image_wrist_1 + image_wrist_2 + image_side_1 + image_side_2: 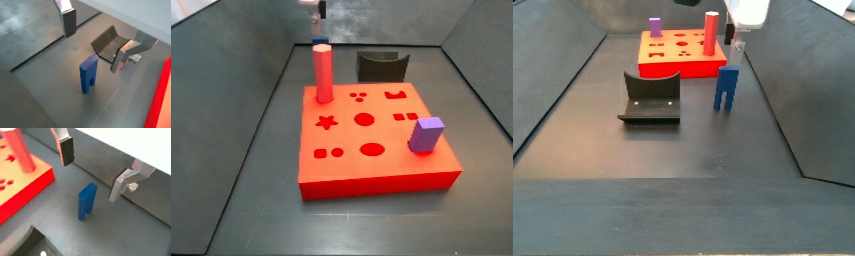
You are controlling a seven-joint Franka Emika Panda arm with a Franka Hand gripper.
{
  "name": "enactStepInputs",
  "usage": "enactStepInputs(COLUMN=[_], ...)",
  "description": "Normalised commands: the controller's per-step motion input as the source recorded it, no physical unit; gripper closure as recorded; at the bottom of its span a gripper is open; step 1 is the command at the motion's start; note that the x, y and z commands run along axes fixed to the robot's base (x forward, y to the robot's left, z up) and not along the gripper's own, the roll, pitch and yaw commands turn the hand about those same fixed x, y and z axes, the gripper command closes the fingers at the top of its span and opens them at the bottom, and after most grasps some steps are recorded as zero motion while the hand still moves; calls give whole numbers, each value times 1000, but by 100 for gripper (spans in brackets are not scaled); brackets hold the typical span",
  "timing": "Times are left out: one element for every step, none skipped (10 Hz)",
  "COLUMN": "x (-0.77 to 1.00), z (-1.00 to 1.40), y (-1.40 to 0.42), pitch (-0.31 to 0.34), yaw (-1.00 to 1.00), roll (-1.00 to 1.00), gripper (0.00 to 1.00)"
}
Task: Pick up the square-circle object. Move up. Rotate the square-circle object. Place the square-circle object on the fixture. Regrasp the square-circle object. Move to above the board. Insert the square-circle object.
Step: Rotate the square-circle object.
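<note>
Wrist views showed the tool wide open, empty, above the upright blue object. In a side view, left to right: black fixture, object standing on the dark matte floor just beside it, red board behind. Risk: a finger clipping the narrow, glossy object, tipping it off its legs.

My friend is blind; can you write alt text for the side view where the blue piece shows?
A small blue square-circle object stands upright on the dark floor, the open claw above it. The black fixture sits beside it, and the red board lies behind.
</note>
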Motion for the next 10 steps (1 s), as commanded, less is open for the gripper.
enactStepInputs(x=[26, 26, 26, 26, 26, 26, 26, 26, 26, 26], z=[-16, -16, -16, -15, -15, -15, -15, -15, -15, -15], y=[-5, -5, -5, -5, -5, -5, -5, -5, -5, -5], pitch=[7, 7, 8, 8, 8, 9, 9, 10, 10, 11], yaw=[1000, 1000, 1000, 1000, 1000, 1000, 1000, 1000, 1000, 1000], roll=[-23, -23, -25, -26, -27, -28, -30, -33, -35, -36], gripper=[0, 0, 0, 0, 0, 0, 0, 0, 0, 0])
